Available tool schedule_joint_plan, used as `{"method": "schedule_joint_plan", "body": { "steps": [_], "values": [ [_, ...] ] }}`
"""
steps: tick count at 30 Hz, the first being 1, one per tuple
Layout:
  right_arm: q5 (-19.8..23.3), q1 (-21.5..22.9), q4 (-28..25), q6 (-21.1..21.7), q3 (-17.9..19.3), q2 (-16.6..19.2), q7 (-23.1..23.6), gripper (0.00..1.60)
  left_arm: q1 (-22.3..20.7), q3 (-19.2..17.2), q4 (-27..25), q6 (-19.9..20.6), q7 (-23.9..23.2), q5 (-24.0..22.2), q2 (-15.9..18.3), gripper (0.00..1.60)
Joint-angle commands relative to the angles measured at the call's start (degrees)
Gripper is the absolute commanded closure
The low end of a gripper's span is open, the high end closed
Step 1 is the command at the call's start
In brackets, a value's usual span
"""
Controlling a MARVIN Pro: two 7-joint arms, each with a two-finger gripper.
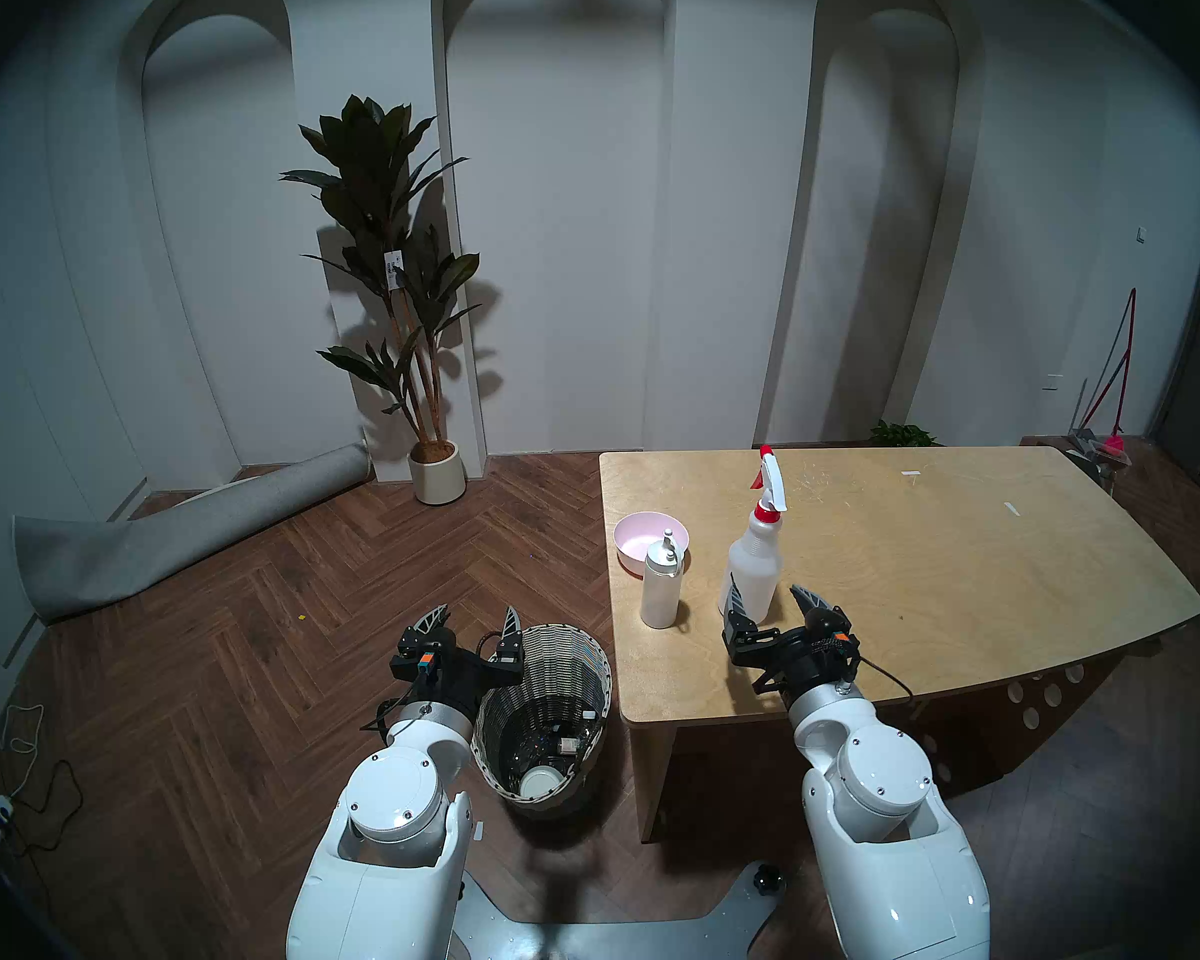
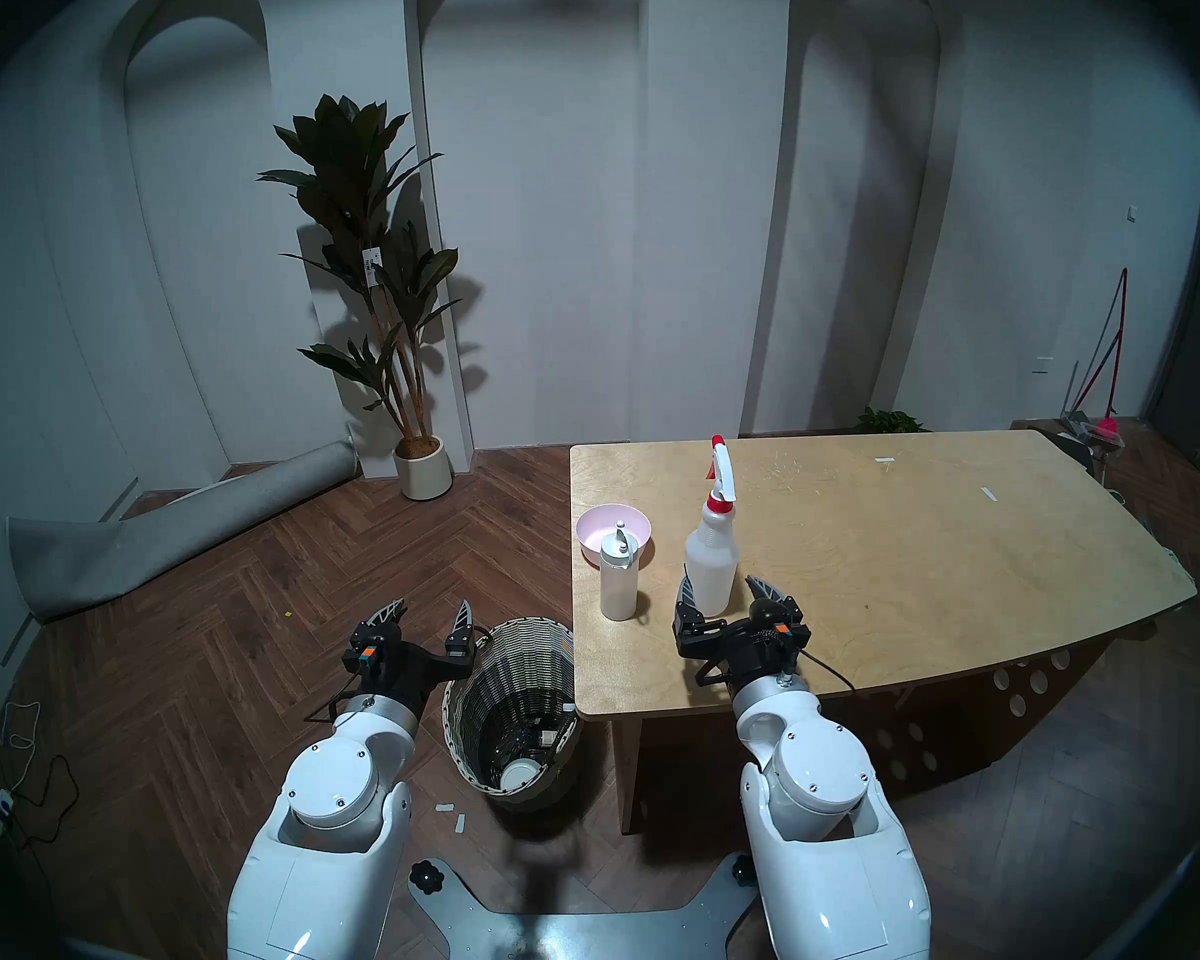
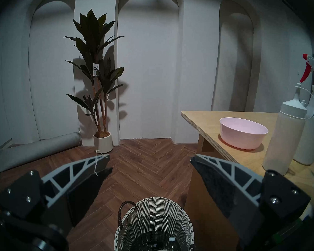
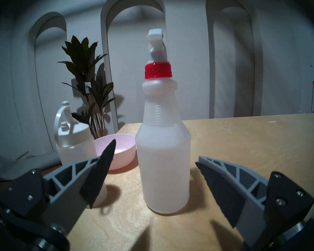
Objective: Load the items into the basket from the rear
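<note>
herringbone floor and arched wall behind; the tabletop [image 1: 930, 577] carries all three items near its left edge. my right tool [image 4: 152, 165] stands wide apart, empty, facing the spray bottle [image 4: 163, 163]; i'd ease in level and clamp mid-body, below the shoulder. left tool [image 3: 149, 165] gapes empty over the basket [image 1: 549, 716]. pump bottle [image 1: 659, 584] hides part of the pink bowl [image 1: 642, 546]; the basket's contents are too dark to name.

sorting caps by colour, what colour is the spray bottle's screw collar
Red, on the spray bottle; clearest in the right wrist view.
</note>
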Motion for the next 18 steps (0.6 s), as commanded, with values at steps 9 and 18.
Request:
{"method": "schedule_joint_plan", "body": {
  "steps": [9,18],
  "values": [
    [4.71,3.12,-3.0,-1.31,2.58,2.28,5.53,0.0,-0.42,0.86,-1.2,-0.66,0.45,0.77,-0.04,0.0],
    [2.79,5.77,-1.31,-3.61,1.87,1.31,3.79,0.0,0.08,0.99,-1.67,-0.45,1.55,1.34,-0.26,0.0]
  ]
}}
